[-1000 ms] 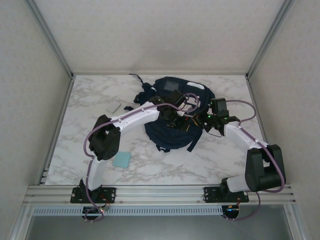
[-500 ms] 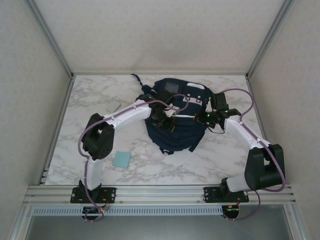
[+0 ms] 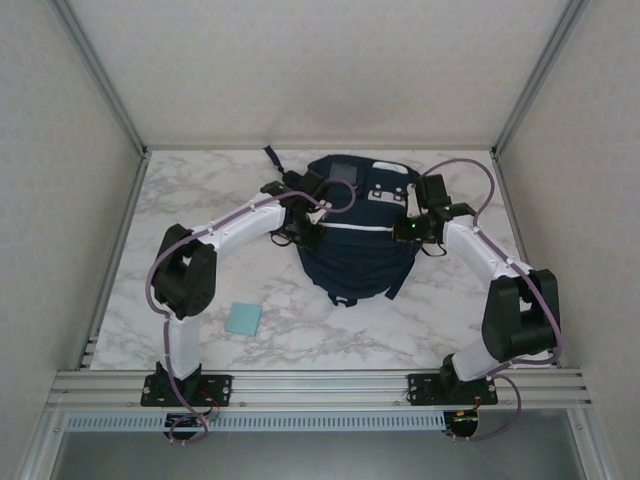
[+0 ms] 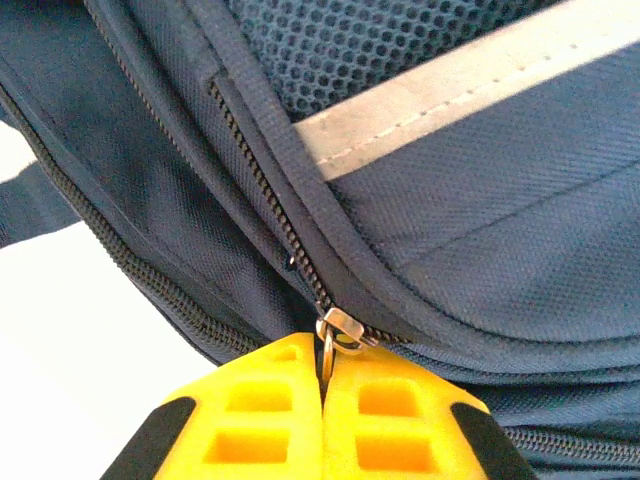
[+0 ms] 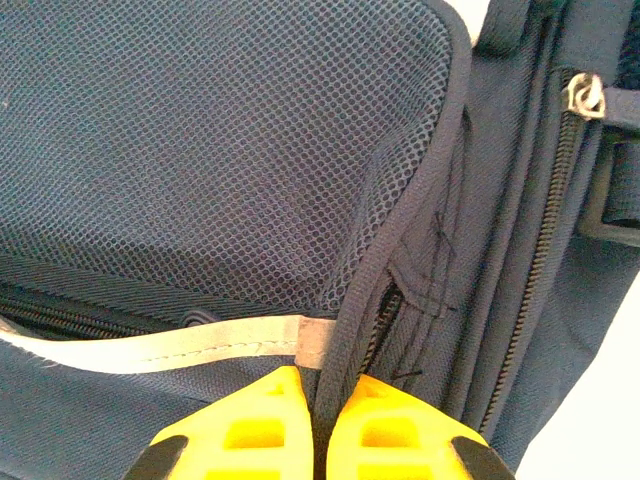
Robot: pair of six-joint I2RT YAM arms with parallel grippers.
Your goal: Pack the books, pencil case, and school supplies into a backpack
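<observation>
Since the earlier frames the left gripper (image 3: 305,232) has been carried leftward, away from the right gripper (image 3: 412,232), and the backpack (image 3: 355,255), formerly bunched beneath the arms, has been drawn out flatter between them. The marble table (image 3: 480,320) is seen from above, with the navy backpack spanning the gap from one gripper to the other, its grey patch beyond both and its black straps trailing on the side nearer the arm bases. In the left wrist view the yellow fingers of the left gripper (image 4: 323,362) are pressed fully together, with the zipper pull (image 4: 338,335) pinched between their tips just below a white stripe (image 4: 450,90) on the fabric. In the right wrist view the right gripper (image 5: 318,392) is likewise closed, a piped edge (image 5: 360,300) of the backpack (image 5: 200,150) being clamped between its fingers beside a mesh panel. The light-blue pad (image 3: 243,318) lies flat on the table, well apart from the left gripper, on its near-left side.
</observation>
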